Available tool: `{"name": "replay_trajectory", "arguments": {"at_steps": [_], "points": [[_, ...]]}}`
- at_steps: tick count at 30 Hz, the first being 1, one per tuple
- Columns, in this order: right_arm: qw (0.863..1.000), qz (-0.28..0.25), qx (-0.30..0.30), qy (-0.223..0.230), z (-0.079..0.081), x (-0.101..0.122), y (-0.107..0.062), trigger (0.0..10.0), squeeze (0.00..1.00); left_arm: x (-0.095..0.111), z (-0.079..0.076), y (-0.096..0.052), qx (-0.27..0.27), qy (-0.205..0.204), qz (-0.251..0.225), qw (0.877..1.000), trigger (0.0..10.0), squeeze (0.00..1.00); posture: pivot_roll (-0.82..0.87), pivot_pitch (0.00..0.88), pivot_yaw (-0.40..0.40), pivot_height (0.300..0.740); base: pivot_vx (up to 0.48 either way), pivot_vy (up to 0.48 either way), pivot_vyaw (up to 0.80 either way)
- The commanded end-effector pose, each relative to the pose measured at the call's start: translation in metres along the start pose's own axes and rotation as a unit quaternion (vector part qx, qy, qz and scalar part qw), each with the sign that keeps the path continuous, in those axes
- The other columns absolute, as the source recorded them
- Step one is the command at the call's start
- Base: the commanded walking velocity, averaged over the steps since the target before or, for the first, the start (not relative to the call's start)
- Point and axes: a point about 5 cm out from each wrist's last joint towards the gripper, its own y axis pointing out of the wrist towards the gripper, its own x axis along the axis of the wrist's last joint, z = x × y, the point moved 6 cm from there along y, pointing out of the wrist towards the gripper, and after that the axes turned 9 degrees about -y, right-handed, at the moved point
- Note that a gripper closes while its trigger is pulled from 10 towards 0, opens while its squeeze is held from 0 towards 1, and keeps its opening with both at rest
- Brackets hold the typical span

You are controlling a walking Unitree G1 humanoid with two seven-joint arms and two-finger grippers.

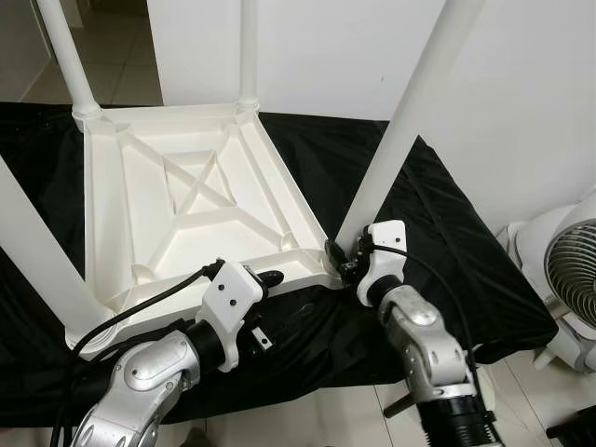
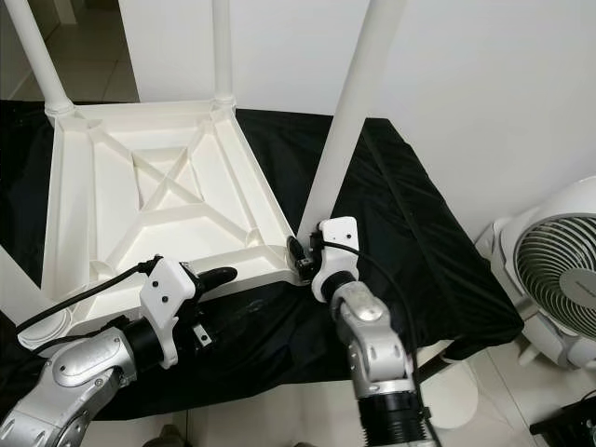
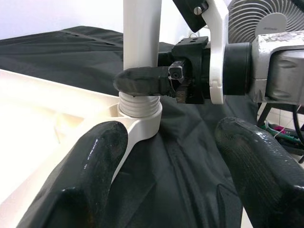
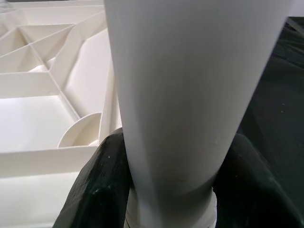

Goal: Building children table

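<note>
A white plastic table (image 1: 186, 196) lies upside down on a black cloth (image 1: 438, 233), ribbed underside up. Legs stand in its corners. My right gripper (image 1: 341, 261) is shut on the near right leg (image 1: 391, 149), just above the corner socket (image 3: 140, 107); its fingers (image 4: 99, 190) hug the leg (image 4: 190, 95) from both sides. My left gripper (image 1: 265, 303) is open beside the table's near edge, a short way left of that corner. Its fingers (image 3: 95, 175) are spread wide over the cloth with nothing between them.
A white fan (image 1: 568, 270) stands on the floor at the right, past the cloth's edge. A white wall rises behind the table. Other legs stand at the far left (image 1: 67, 56), far right (image 1: 248, 47) and near left (image 1: 37, 251) corners.
</note>
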Motion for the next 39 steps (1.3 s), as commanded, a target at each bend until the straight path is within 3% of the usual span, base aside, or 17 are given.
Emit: {"name": "replay_trajectory", "arguments": {"at_steps": [1,2,3,4,5,13,17,18,21,27,34,35,36,37,38,39], "points": [[1.000,0.013,-0.028,-0.006,-0.010,-0.004,-0.003,10.0,0.00,-0.002,0.002,0.001,0.011,-0.002,0.001,1.000,10.0,0.00,0.15,0.030,-0.115,0.740,0.000,0.000,0.00],[1.000,0.016,-0.026,0.001,-0.008,-0.005,-0.003,10.0,0.00,-0.002,0.002,0.001,0.012,-0.002,0.001,1.000,10.0,0.00,0.15,0.027,-0.116,0.740,0.000,0.000,0.00],[1.000,0.014,-0.025,0.007,-0.008,-0.003,-0.003,10.0,0.80,-0.002,0.003,0.001,0.012,-0.003,0.002,1.000,10.0,0.00,0.15,0.025,-0.117,0.740,0.000,0.000,0.00],[1.000,0.013,-0.025,0.011,-0.008,-0.003,-0.003,10.0,0.80,-0.003,0.003,0.001,0.013,-0.003,0.002,1.000,10.0,0.00,0.15,0.024,-0.118,0.740,0.000,0.000,0.00],[0.999,0.014,-0.026,0.013,-0.008,-0.002,-0.003,10.0,1.00,-0.003,0.003,0.001,0.013,-0.003,0.002,1.000,10.0,0.00,0.15,0.024,-0.118,0.740,0.000,0.000,0.00],[0.999,-0.032,0.036,0.021,-0.010,0.015,-0.001,10.0,1.00,-0.003,0.005,0.001,0.015,-0.002,0.001,1.000,10.0,0.00,0.16,0.011,-0.115,0.740,0.000,0.000,0.00],[0.991,-0.052,0.122,0.004,-0.007,0.023,-0.004,10.0,0.96,-0.002,0.006,0.001,0.013,0.000,0.002,1.000,10.0,0.00,0.15,0.012,-0.107,0.740,0.000,0.000,0.00],[0.986,-0.061,0.157,-0.009,-0.005,0.026,-0.007,10.0,0.00,-0.002,0.006,0.001,0.012,0.000,0.003,1.000,10.0,0.00,0.15,0.014,-0.104,0.740,0.000,0.000,0.00],[0.966,-0.081,0.242,-0.050,0.000,0.029,-0.016,10.0,0.00,-0.002,0.006,0.000,0.011,0.001,0.004,1.000,10.0,0.00,0.15,0.016,-0.098,0.740,0.000,0.000,0.00],[0.950,-0.065,0.294,-0.083,-0.008,0.020,-0.016,10.0,0.00,-0.001,0.005,-0.001,0.009,0.002,0.004,1.000,10.0,0.00,0.15,0.020,-0.095,0.740,0.000,0.000,0.00],[0.940,-0.045,0.322,-0.100,-0.015,0.005,-0.012,10.0,0.00,0.000,0.004,-0.001,0.009,0.001,0.003,1.000,10.0,0.00,0.16,0.024,-0.096,0.740,0.000,0.000,0.00],[0.939,-0.044,0.325,-0.100,-0.016,0.004,-0.011,9.6,0.00,0.000,0.004,-0.001,0.009,0.001,0.003,1.000,10.0,0.00,0.16,0.025,-0.095,0.740,0.000,0.000,0.00],[0.938,-0.041,0.329,-0.102,-0.016,0.001,-0.010,8.5,0.00,0.000,0.004,-0.001,0.009,0.000,0.002,1.000,10.0,0.00,0.16,0.028,-0.094,0.740,0.000,0.000,0.00],[0.938,-0.041,0.329,-0.102,-0.016,0.001,-0.010,8.5,0.00,0.000,0.004,-0.001,0.009,0.000,0.002,1.000,10.0,0.00,0.16,0.028,-0.094,0.740,0.000,0.000,0.00],[0.936,-0.040,0.333,-0.104,-0.016,0.000,-0.009,7.5,0.00,0.000,0.003,-0.001,0.009,-0.001,0.002,1.000,10.0,0.00,0.16,0.028,-0.094,0.740,0.000,0.000,0.00],[0.936,-0.040,0.333,-0.104,-0.016,0.000,-0.009,7.5,0.00,0.000,0.003,-0.001,0.009,-0.001,0.002,1.000,10.0,0.00,0.16,0.028,-0.094,0.740,0.000,0.000,0.00]]}}
